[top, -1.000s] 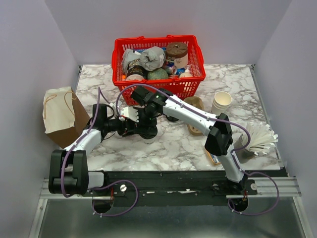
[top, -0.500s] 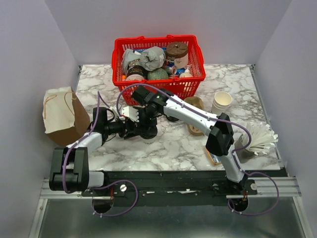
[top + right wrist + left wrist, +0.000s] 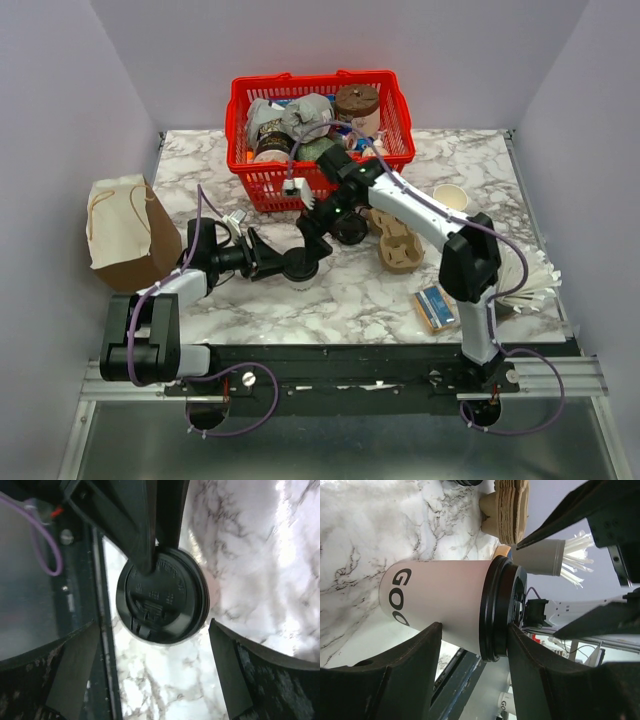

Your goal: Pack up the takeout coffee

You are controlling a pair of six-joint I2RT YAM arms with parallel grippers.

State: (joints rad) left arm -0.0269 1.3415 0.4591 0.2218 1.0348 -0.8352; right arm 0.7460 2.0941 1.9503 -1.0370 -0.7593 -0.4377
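Right claw [image 3: 312, 238] has spread wide and backed off toward 1 o'clock. Left claw [image 3: 475, 630] alone clamps coffee [image 3: 445, 600]. Cup stands on the table; bag [image 3: 120, 235] waits at 9 o'clock.

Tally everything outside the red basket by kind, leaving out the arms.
Lidded coffee cup: 1
Paper bag: 1
Stack of cardboard cup carriers: 1
Stack of lidless cups: 1
Cup of white straws: 1
Blue box: 1
Loose black lid: 1
Total: 7
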